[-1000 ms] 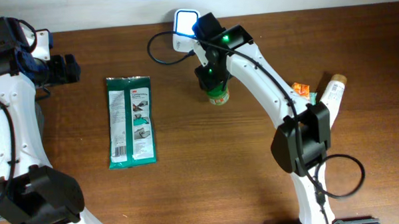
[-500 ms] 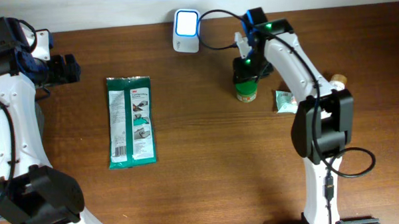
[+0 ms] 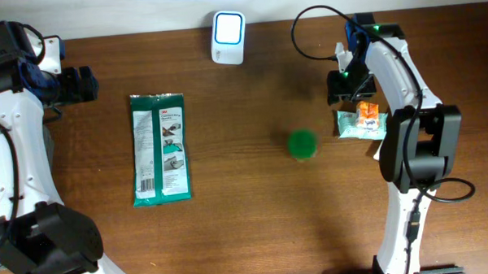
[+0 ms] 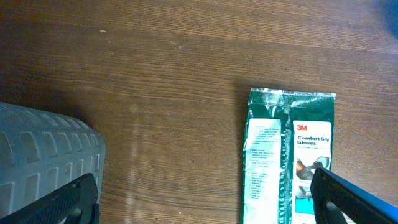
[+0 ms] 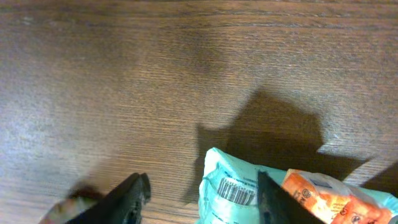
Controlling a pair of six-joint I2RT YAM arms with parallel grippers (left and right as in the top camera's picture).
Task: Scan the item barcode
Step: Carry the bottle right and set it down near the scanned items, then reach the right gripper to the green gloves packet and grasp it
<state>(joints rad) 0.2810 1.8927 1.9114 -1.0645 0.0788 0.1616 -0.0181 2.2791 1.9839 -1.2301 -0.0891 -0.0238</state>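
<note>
A white scanner (image 3: 228, 28) with a lit blue face stands at the table's back edge. Near the table's middle a green-lidded jar (image 3: 302, 144) sits alone, touched by neither gripper. My right gripper (image 3: 352, 86) hovers open to the jar's upper right, over a teal pouch (image 3: 359, 122). In the right wrist view that gripper (image 5: 200, 186) has the pouch's barcode (image 5: 235, 190) showing between its spread fingers. A green gloves packet (image 3: 160, 148) lies flat at the left. My left gripper (image 3: 81, 84) is wide open above and left of the packet (image 4: 290, 155), holding nothing.
An orange sachet (image 3: 368, 110) lies on the teal pouch. A black cable (image 3: 305, 25) loops over the table near the right arm. A grey ribbed object (image 4: 43, 155) sits at the left edge of the left wrist view.
My right gripper carried the green jar away from the scanner to the right, let it go and moved on over the teal pouch. The jar now sits lower on the table. The left arm has not moved.
</note>
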